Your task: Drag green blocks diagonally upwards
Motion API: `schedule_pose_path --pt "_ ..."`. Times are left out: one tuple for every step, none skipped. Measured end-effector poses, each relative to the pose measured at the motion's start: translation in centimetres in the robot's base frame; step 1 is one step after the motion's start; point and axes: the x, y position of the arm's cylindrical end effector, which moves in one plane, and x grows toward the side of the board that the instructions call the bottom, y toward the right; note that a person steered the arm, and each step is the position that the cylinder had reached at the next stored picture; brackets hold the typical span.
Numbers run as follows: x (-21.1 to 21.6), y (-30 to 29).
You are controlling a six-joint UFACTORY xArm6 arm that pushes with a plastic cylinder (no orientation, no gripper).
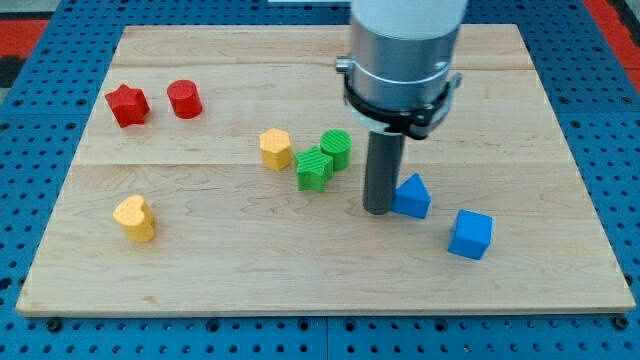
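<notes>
Lining up behind the green pair

Sitting low and right of the two green blocks, my tip (pixel 378 211) touches the blue triangular block (pixel 412 196) near the frame's centre. There is no gripper on this arm, only the rod, so nothing is gripped. The green star block (pixel 313 168) and the green round block (pixel 337 148) touch each other, just right of the yellow hexagonal block (pixel 276 149). I judge the best approach is circling below the green star, then pushing up along a diagonal across the surface (pixel 300 270), keeping contact centred so neither block spins off or nudges the yellow one.
</notes>
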Motion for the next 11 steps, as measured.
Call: schedule_pose_path --pt "-0.2 -4.3" --pt "-0.8 -11.5" --pt "-1.6 -9.0" --pt "-2.9 -4.7" --pt "-6.4 -4.7" --pt "-4.0 -4.9" --pt "-4.3 -7.8" --pt "-6.0 -7.3" --pt "-8.6 -6.2" --pt "-10.7 -7.8" --pt "-11.9 -10.4"
